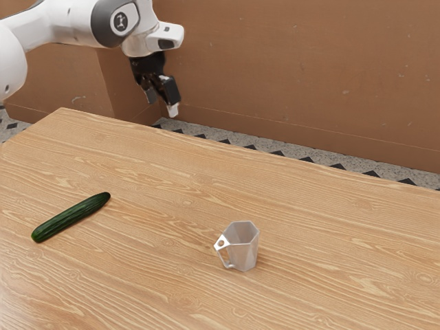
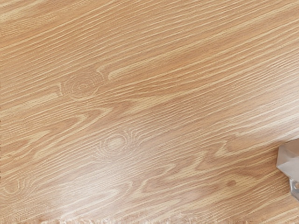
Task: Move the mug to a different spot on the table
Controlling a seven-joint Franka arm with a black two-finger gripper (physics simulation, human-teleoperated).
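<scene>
The table is a warm light-brown wood, streaked with long wavy grain lines in paler tan and darker honey; in the wrist view the grain curls into small ringed knots. The mug is a pale silvery grey with lighter and darker facets. The cucumber is dark green with a glossy lighter sheen along its top. The arm is white with a grey joint cap, and the gripper is black with pale tips. The wall is plain cardboard brown. The floor is speckled grey, edged with black triangles.
</scene>
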